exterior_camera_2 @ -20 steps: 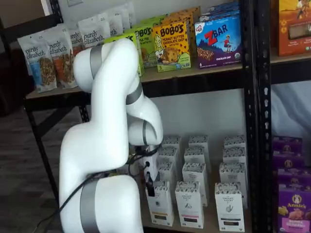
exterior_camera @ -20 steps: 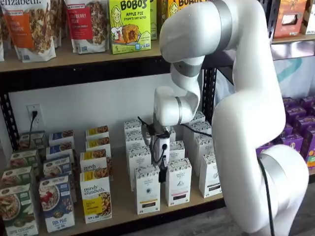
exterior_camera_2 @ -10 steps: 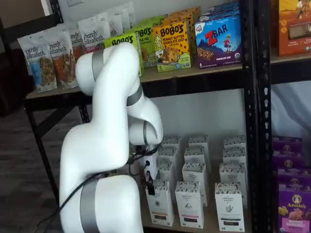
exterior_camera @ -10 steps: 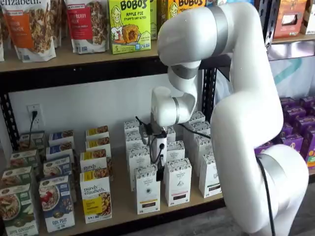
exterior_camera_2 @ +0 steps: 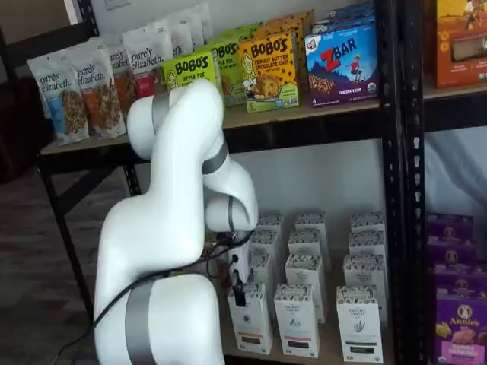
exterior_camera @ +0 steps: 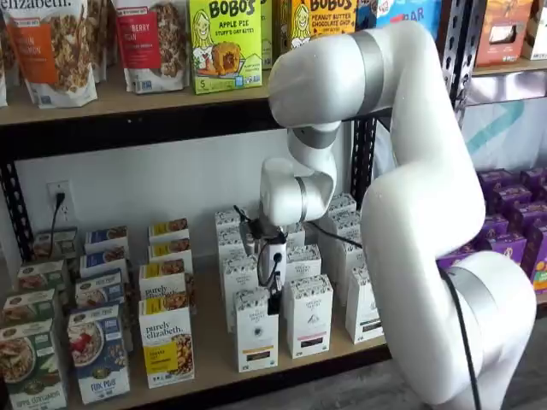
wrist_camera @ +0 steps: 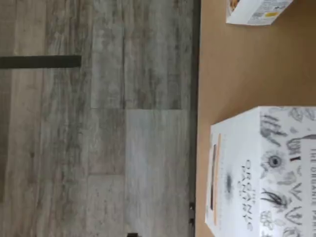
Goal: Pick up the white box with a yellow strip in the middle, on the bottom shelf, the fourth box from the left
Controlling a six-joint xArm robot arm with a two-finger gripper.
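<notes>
So the tall narrow white carton with the speckled top and the dull yellowish band [exterior_camera: 255, 331] was standing at the front edge of the light tan wooden bottom shelf with the black front rail [exterior_camera: 214, 363], front box of its column, and the white gripper with black fingers [exterior_camera: 273, 301] hung right over its top, maybe just touching it. Couldn't tell how the jaws stood, since only a dark side-on sliver showed in both shelf views, and nothing looked to be held. My worry was the near-twin white carton with a dark band [exterior_camera: 308, 316] just to the right and the same kind packed right behind: a slightly off descent could put a finger on a neighbour's top, or knock the target forward off the rail onto the grey plank floor [wrist_camera: 98, 123]. The loose black cable [exterior_camera: 329, 229] by the wrist could also snag a box top. Readable stuff: the wrist view showed "ORGANIC" on the carton top, and further out "purely elizabeth" on the white granola box [exterior_camera: 167, 347], plus "BOBO'S Apple Pie" [exterior_camera: 225, 43] and "ZBAR" [exterior_camera_2: 342, 62] on the upper shelf.
</notes>
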